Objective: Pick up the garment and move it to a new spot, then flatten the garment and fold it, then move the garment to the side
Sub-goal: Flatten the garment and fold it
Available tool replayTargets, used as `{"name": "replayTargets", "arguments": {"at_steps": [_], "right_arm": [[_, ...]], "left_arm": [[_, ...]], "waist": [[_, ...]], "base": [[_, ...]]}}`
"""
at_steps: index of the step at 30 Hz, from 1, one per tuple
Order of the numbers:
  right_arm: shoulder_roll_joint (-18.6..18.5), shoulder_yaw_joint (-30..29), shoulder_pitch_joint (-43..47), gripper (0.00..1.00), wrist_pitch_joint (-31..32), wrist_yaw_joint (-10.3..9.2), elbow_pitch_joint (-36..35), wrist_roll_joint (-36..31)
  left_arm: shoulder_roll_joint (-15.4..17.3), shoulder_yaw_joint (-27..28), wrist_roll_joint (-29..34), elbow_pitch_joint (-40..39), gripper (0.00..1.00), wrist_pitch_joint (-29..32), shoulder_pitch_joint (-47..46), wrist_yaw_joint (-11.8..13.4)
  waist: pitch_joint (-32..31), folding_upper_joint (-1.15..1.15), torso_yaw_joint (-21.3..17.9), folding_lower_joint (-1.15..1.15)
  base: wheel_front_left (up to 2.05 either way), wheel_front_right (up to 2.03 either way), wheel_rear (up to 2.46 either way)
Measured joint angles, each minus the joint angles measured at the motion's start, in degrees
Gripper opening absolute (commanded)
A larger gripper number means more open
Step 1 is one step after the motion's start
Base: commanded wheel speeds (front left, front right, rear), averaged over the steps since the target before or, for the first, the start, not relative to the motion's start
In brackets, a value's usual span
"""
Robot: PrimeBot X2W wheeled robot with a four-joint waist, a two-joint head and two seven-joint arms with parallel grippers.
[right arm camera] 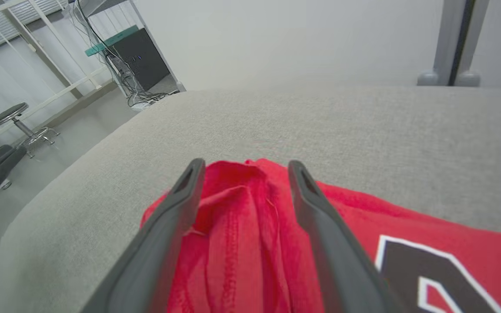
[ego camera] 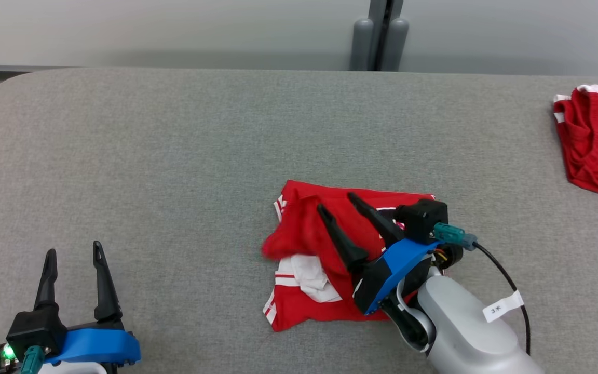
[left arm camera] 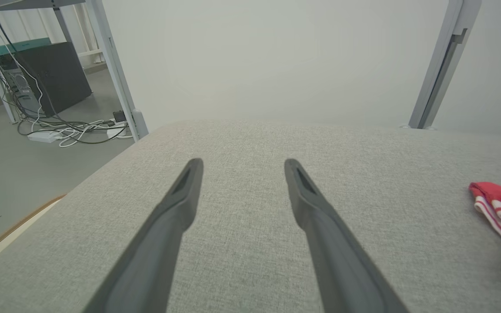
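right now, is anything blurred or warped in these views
head view: even light, faint shadows, garment smeared at its left fold; left wrist view: table edge bowed by the wide lens; right wrist view: fingers soft up close, stitching sharp

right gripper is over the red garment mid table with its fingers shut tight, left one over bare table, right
Not quite: the right gripper has its fingers apart, not shut, with bunched red cloth between them, as the right wrist view shows. It is over the red garment mid table, and the left gripper is over bare table.
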Motion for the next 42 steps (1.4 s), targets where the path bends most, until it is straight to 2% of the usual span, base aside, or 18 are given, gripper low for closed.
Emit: {"name": "replayTargets", "arguments": {"at_steps": [4,8,16,23,32,42], "right_arm": [[0.0,-3.0,-0.2,1.00,-1.7,0.00,0.4,-3.1],[-0.1,-8.9,0.0,1.00,-2.8,0.00,-1.1,-8.5],[-3.0,-21.0,7.2,1.00,-3.3,0.00,-11.7,-16.2],[-3.3,-28.4,18.2,1.00,-3.3,0.00,-21.1,-20.0],[-0.9,-31.6,28.2,1.00,-3.3,0.00,-26.8,-21.0],[-0.3,-30.9,29.2,1.00,-3.3,0.00,-25.7,-21.6]], "left_arm": [[0.1,0.8,0.0,0.0,1.00,0.0,0.1,-0.1],[0.2,1.2,0.3,-0.4,1.00,0.0,0.2,-0.3],[0.5,1.4,0.6,-0.8,1.00,0.0,0.5,-0.7],[0.6,1.5,0.9,-0.5,1.00,0.0,1.0,-1.1],[0.6,1.1,1.1,-0.6,1.00,0.0,2.2,-0.9],[0.8,1.0,1.2,0.0,1.00,0.0,2.7,-0.9]], "waist": [[-0.7,0.00,-1.3,0.00],[-1.5,0.00,-2.8,0.00],[-2.6,0.00,-5.1,0.00],[-3.8,0.00,-5.7,0.00],[-5.2,0.00,-4.9,-0.01],[-6.6,0.00,-4.1,-0.01]], "base": [[0.00,0.00,0.00],[0.00,0.00,0.00],[0.00,0.00,0.00],[0.00,0.00,0.00],[0.00,0.00,0.00],[0.00,0.00,0.00]]}}
